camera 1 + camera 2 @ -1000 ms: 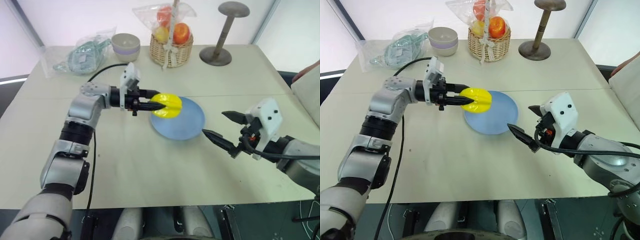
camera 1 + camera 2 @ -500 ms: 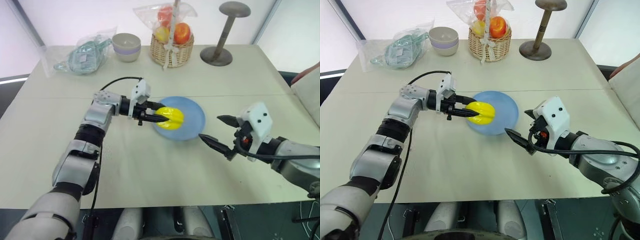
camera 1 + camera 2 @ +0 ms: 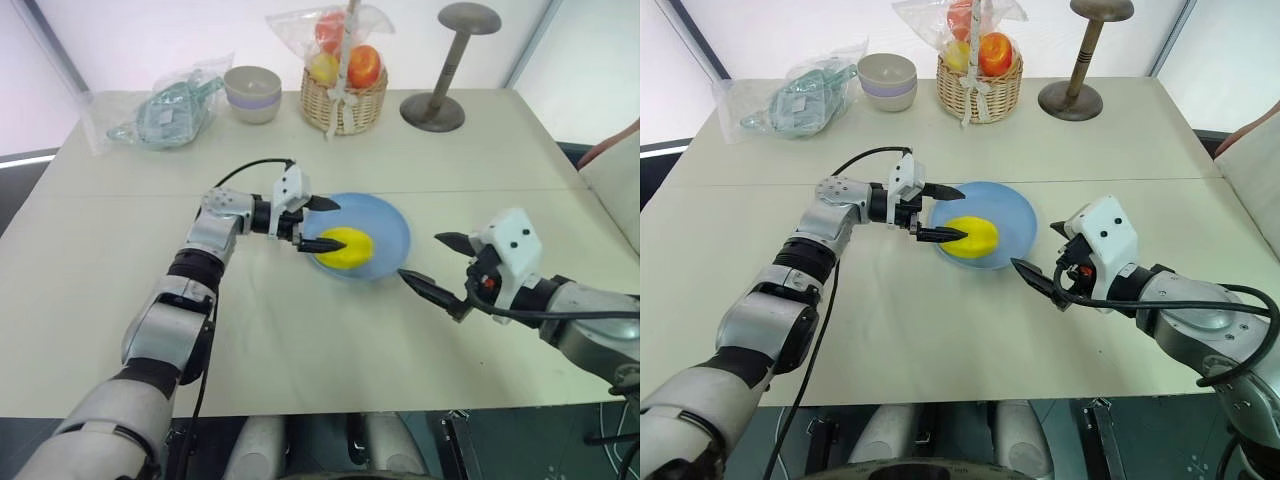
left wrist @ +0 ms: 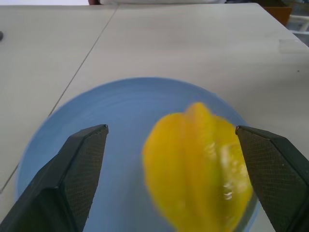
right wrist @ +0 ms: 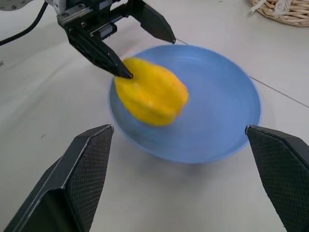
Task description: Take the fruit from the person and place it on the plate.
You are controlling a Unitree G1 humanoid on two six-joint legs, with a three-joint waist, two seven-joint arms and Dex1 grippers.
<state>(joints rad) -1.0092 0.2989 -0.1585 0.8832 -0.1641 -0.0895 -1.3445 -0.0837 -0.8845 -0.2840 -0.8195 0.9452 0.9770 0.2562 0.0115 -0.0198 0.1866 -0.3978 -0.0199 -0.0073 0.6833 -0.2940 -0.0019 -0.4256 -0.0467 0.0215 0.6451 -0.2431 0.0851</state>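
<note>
The yellow ridged fruit [image 3: 347,247] lies on the light blue plate [image 3: 388,222], in its near-left part, free of any grip. My left gripper [image 3: 322,224] stands open at the plate's left rim, one finger on each side of the fruit's end; the nearer fingertip [image 5: 126,73] sits right at the fruit [image 5: 152,94]. In the left wrist view the fruit [image 4: 198,164] is blurred between the spread fingers. My right gripper [image 3: 422,256] hovers open just right of the plate, holding nothing. A sliver of the person's arm [image 3: 618,142] shows at the far right edge.
At the back of the table stand a wicker basket [image 3: 343,100] of bagged fruits, a beige bowl [image 3: 251,92], a clear plastic bag [image 3: 165,110] and a round-topped stand [image 3: 445,60]. A black cable [image 3: 240,165] loops off my left wrist.
My left gripper came down over the plate with the fruit, then opened and let it go. The fruit now rests on the plate. The right arm stayed nearly still.
</note>
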